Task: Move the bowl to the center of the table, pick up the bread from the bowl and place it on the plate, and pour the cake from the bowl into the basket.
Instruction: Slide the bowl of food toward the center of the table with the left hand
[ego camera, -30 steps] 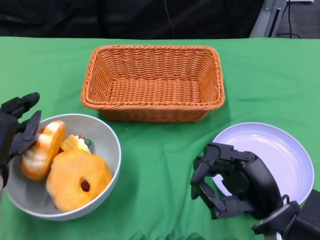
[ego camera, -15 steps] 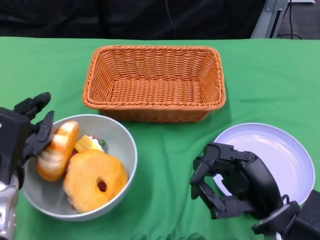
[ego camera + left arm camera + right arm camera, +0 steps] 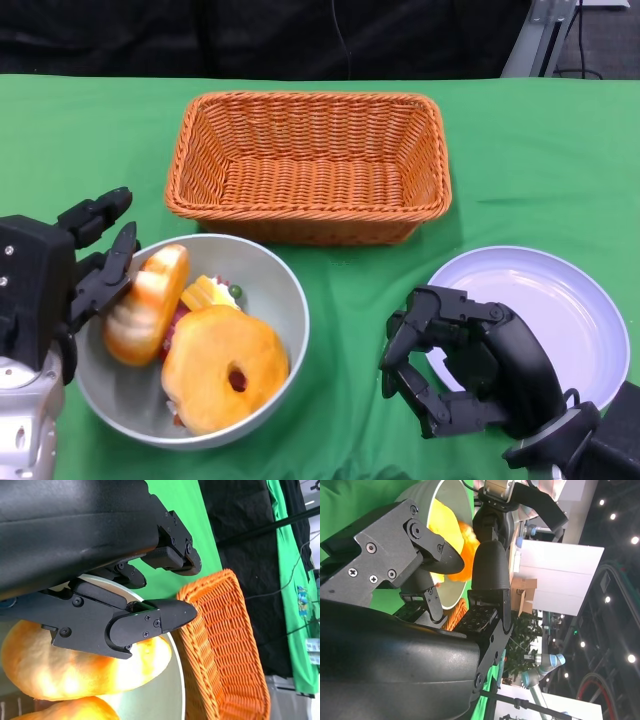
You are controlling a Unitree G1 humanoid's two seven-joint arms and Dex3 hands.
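I see the bowl [image 3: 195, 340] sitting left of the table's middle, in front of the basket's [image 3: 308, 165] near-left corner and not touching it. My left hand [image 3: 60, 280] straddles the bowl's left rim, one finger hooked inside against the bread [image 3: 147, 303], the others outside the wall. A ring-shaped bun [image 3: 225, 368] lies at the bowl's near side, and a small piece of cake [image 3: 207, 293] with a dark berry peeks out behind it. The bread stands on edge, its long axis running from near-left to far-right. My right hand [image 3: 462, 362] hovers empty just left of the plate [image 3: 560, 320], its fingers curled loosely inward. As I judge it, the bowl lies well to that hand's left, so the left hand is far nearer for sliding it centre.
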